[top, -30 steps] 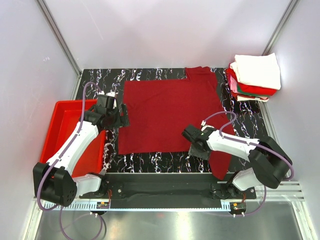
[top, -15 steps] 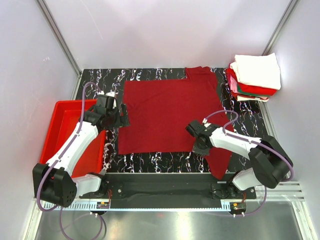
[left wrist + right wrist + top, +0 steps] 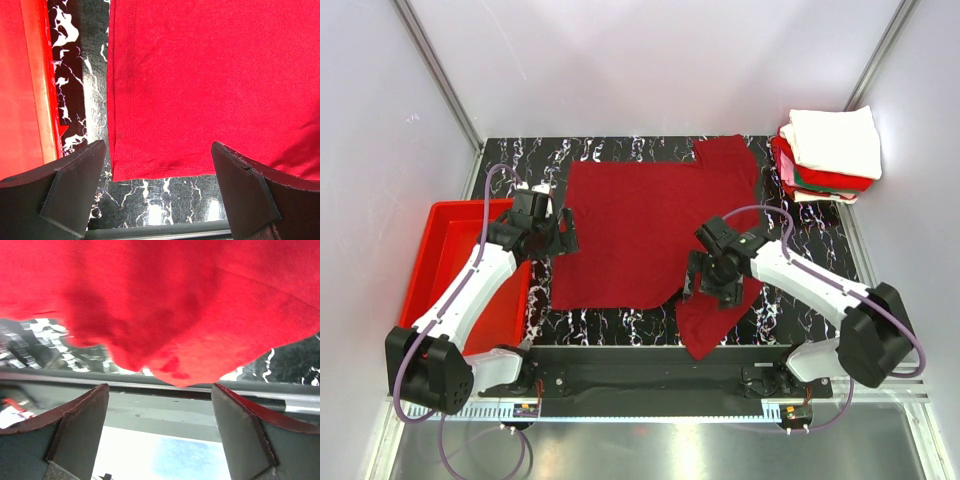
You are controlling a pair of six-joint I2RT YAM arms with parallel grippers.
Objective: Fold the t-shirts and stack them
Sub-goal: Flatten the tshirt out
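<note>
The left arm (image 3: pixel 470 290) and right arm (image 3: pixel 805 283) share white link shells and black joint housings. A lilac cable (image 3: pixel 488 195) loops along each. Each hand's fingers (image 3: pixel 75 185) are dark wedges, possibly rubber-faced.

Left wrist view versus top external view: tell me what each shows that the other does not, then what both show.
Only the left wrist view: the stitched hem at the maroon t-shirt's near-left corner, seen between the left gripper's open fingers.
Only the top external view: the stack of folded t-shirts at the table's far right corner, and the right gripper over the shirt's bunched right side.
Both: the maroon shirt, the red tray and the black marbled table.
</note>
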